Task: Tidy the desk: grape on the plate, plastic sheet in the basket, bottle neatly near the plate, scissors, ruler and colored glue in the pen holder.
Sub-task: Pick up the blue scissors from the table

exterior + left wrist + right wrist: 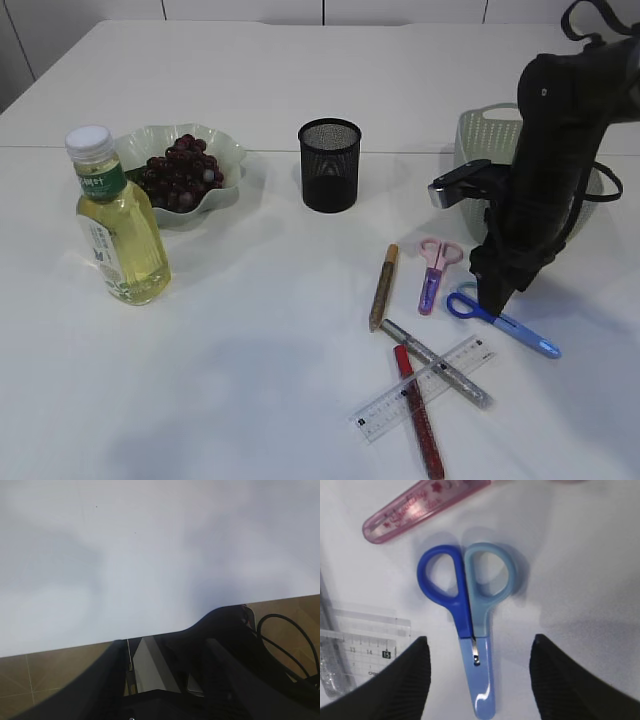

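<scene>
White and smooth, the desk [250, 330] has most of the tidying still to do. Going from the tool outward: the right gripper [477, 680] hangs right above the blue scissors [470, 630], with its two ribbed black fingers [395, 680] spread wide, one on each side of the blade cover, and it holds nothing yet. These scissors have two round plastic loops, one dark blue and one light blue, and a shiny cap over the blades. Just beside the blue scissors lie the pink scissors [436, 270], small and see-through pink. A bit further from the blue scissors are a clear flat ruler [425, 390] and three thin glitter glue pens, gold [383, 288], silver [435, 362] and red [418, 412], the last two lying crossed under and over the ruler. The black pen holder [329, 165] is made of wire mesh, stands well apart from the blue scissors and looks empty. The white basket [485, 135], full of little holes, stands behind the arm; I cannot tell if the plastic sheet is inside. Far from the blue scissors, the dark grapes [182, 172] already sit in the wavy pale plate [230, 155], and the bottle [115, 220] of yellow liquid stands upright just beside it. The left gripper is not in view.
</scene>
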You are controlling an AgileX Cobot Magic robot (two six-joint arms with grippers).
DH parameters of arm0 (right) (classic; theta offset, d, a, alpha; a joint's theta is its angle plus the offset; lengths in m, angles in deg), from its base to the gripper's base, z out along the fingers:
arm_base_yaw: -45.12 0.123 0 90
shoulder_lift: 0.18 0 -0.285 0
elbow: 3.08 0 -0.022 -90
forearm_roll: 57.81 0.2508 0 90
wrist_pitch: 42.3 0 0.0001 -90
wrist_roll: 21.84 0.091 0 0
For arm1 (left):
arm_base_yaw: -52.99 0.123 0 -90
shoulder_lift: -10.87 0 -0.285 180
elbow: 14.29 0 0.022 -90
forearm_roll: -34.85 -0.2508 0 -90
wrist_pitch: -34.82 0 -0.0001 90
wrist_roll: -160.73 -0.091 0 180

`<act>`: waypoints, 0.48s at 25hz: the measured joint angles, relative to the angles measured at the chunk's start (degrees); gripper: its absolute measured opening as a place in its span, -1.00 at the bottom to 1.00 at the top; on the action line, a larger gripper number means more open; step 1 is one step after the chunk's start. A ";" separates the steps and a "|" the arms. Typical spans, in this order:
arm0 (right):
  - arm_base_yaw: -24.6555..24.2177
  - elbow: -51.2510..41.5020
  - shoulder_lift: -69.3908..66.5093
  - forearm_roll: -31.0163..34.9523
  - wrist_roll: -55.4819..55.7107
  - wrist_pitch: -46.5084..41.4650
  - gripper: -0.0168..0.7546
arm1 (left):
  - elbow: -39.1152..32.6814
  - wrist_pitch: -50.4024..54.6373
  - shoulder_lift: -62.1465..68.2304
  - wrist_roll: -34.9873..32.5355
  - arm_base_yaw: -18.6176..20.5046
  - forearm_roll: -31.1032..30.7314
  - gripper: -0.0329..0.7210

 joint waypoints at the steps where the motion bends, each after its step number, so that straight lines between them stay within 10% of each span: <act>1: 0.26 0.00 0.00 -0.45 0.00 0.00 0.32 | 0.00 0.00 0.00 0.00 0.00 0.00 0.05; 12: 3.87 0.00 -0.04 -6.37 4.35 0.02 0.27 | 0.00 0.00 0.00 0.00 0.00 -0.37 0.05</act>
